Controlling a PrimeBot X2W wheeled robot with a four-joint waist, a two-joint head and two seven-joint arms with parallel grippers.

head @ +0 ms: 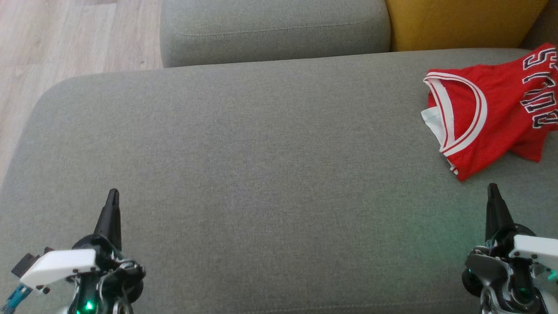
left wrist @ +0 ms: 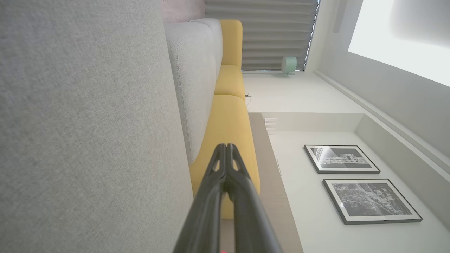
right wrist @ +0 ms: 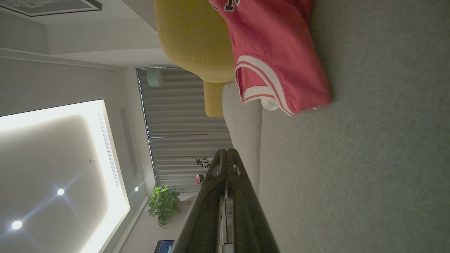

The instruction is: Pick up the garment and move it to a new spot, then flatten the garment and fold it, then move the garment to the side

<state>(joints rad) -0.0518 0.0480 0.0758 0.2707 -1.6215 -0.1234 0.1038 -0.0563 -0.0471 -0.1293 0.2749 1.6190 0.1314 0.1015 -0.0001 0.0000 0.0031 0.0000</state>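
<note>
Nearest, the left gripper [head: 114, 194] and right gripper [head: 492, 188] hover over the grey sofa seat [head: 261, 152], fingers pressed together, holding nothing. Open fabric stretches between them. Farther right, the crumpled red garment [head: 488, 109] lies near the yellow cushion [head: 457, 22].

The sofa seat [head: 261, 165] is covered in grey woven cloth, matt and finely textured, and the back cushion [head: 274, 30] has the same cloth with a stitched seam. The yellow cushion [head: 457, 22] is matt cloth too, of a slightly coarser weave. The garment [head: 484, 117] is thin red cloth, smooth and creased, with white banded trim. The floor [head: 65, 43] is pale wood-grain planking with a low sheen. The left gripper [head: 113, 192] and right gripper [head: 492, 187] have dark, matt, plastic-looking fingers, and the wrist cover [head: 61, 264] behind the left one is smooth white plastic. The curtain [right wrist: 182, 123] is pleated grey cloth.
</note>
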